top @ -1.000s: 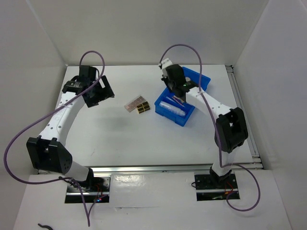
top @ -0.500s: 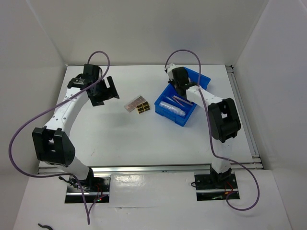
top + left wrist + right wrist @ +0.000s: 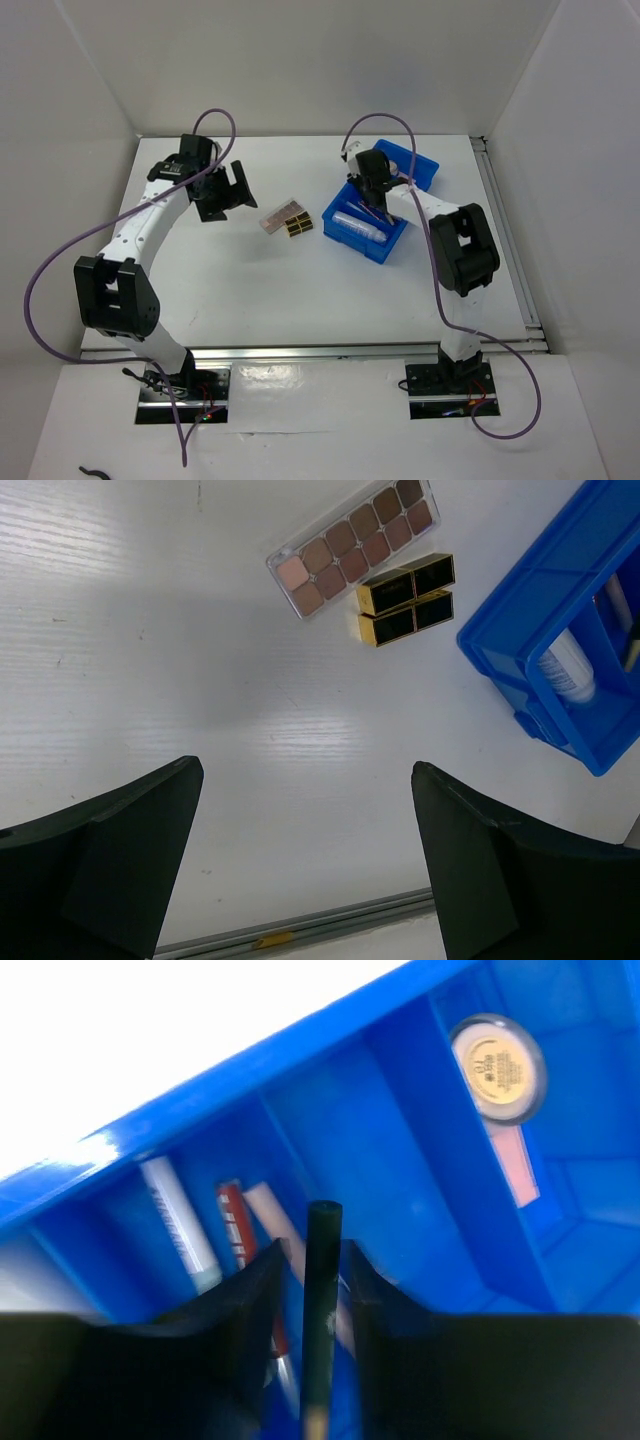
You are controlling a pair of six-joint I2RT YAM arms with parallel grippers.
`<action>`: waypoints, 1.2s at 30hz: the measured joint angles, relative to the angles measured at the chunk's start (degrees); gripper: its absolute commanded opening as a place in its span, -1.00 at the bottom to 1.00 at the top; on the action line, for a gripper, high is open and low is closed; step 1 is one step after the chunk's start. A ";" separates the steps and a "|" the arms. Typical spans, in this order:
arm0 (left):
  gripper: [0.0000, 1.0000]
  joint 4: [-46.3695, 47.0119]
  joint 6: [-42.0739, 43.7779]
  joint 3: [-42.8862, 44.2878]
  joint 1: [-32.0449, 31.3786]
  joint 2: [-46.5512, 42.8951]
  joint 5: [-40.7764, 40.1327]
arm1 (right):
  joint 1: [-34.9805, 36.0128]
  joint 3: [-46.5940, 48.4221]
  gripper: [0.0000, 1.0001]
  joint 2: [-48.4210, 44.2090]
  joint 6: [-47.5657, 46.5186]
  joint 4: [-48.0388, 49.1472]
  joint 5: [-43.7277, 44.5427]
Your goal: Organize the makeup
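The dark thin pencil (image 3: 321, 1305) is sitting loosely between the fingers of the right gripper (image 3: 312, 1252), its blunt end sticking out past the fingertips. It is hanging just above the blue divided bin (image 3: 420, 1190), over the bin's near-left part as the overhead camera shows it.

Under and beside the pencil, a red pencil (image 3: 233, 1222) and a pale pencil (image 3: 272, 1215) are lying lengthwise in the bin. A clear tube (image 3: 568, 668) is lying close by; I cannot tell whether a divider is separating it from them. Further along, in another compartment, a round compact (image 3: 498, 1068) is lying face up, with a flat pink piece (image 3: 515, 1165) resting just beside it.

The bin is standing on the far right part of the white table (image 3: 300, 290). To its left, out on the table, a group of black lipstick tubes with gold trim (image 3: 407, 598) is lying just beside a clear eyeshadow palette (image 3: 352, 548) of brown and pink shades, the eyeshadow palette on the far-left side of the pair.

Left of these two, the left gripper (image 3: 305, 770) is hovering above the table with its jaws spread wide, pointing down toward the bare surface near the palette.
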 measured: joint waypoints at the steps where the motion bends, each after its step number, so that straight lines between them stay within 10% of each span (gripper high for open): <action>1: 1.00 0.11 0.07 0.00 -0.04 0.02 0.15 | 0.20 -0.04 -0.11 0.00 0.26 0.00 -0.09; 12: 0.96 0.24 0.07 0.04 -2.38 0.04 0.44 | 0.22 2.73 -0.15 -0.20 8.35 -7.06 -4.20; 15: 0.93 0.24 -0.17 0.20 -3.34 0.09 0.46 | -0.57 4.07 0.23 -1.46 12.98 -11.15 -7.48; 22: 0.90 0.22 -1.97 0.63 -7.48 0.83 -0.24 | -3.69 4.39 0.30 -6.84 22.60 -20.31 -6.73; 36: 0.90 0.15 -3.13 0.76 -8.70 0.87 -1.40 | -23.45 7.58 0.24 -6.49 36.28 -26.27 -11.91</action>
